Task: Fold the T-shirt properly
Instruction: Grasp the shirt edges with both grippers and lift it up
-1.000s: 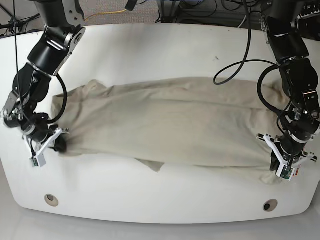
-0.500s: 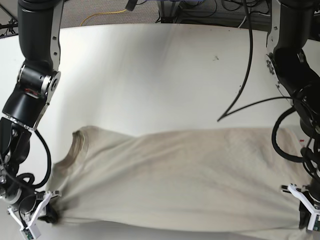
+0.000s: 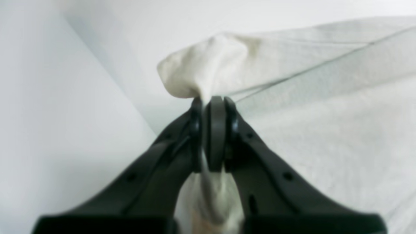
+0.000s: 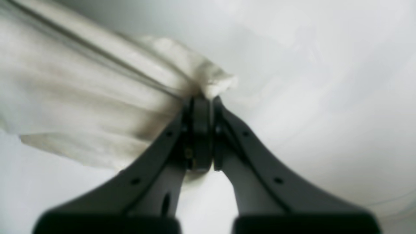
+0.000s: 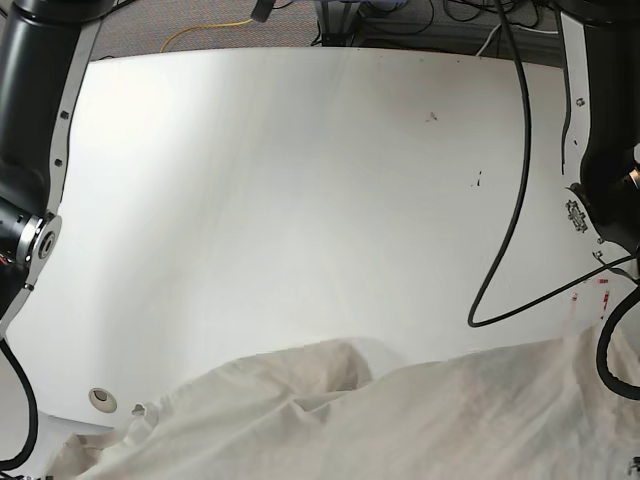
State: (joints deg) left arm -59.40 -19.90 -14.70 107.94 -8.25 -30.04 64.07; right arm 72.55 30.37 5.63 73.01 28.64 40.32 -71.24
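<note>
The beige T-shirt (image 5: 420,420) hangs raised across the bottom of the base view, its lower part still trailing on the white table (image 5: 300,200). Both grippers are out of the base view, below its edge. In the left wrist view my left gripper (image 3: 213,107) is shut on a bunched corner of the T-shirt (image 3: 208,68); cloth stretches away to the right. In the right wrist view my right gripper (image 4: 201,104) is shut on another bunched edge of the T-shirt (image 4: 195,71); cloth stretches away to the left.
A black cable (image 5: 515,200) hangs over the table's right side beside the left arm (image 5: 605,180). The right arm (image 5: 30,200) stands along the left edge. A round hole (image 5: 100,398) marks the table's front left. Cables lie on the floor behind.
Both arms have pulled the T-shirt further toward the near edge and up; it went from mid-table to the bottom of the view, and both grippers left the base view.
</note>
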